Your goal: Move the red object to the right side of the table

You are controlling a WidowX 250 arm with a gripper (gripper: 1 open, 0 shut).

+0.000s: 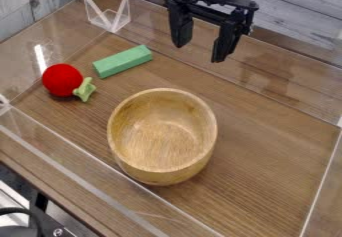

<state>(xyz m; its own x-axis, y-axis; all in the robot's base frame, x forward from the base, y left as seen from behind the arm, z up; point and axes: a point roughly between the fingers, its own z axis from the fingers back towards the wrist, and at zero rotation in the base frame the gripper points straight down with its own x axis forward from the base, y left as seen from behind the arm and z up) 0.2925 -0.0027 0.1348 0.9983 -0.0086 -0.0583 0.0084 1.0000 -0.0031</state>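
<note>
Where the coming move is concerned, one relation counts: red ball toy (59, 78), leafy green piece at its lower right, sits at frame left on the tabletop (267, 131); pincer (203, 41) hangs at upper centre, fingers wide, holding nothing, well apart from the toy. Toy lies down and left of pincer. Green block (122, 61) lies between; wooden bowl (163, 134) at centre.

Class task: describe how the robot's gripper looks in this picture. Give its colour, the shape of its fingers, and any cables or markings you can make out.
The gripper is black all over, with a blocky body at the top edge of the picture and two long, straight fingers that taper slightly towards their tips. The surfaces look matte and plain. No markings, labels or cables can be made out, and the arm above it is cut off by the frame.
</note>
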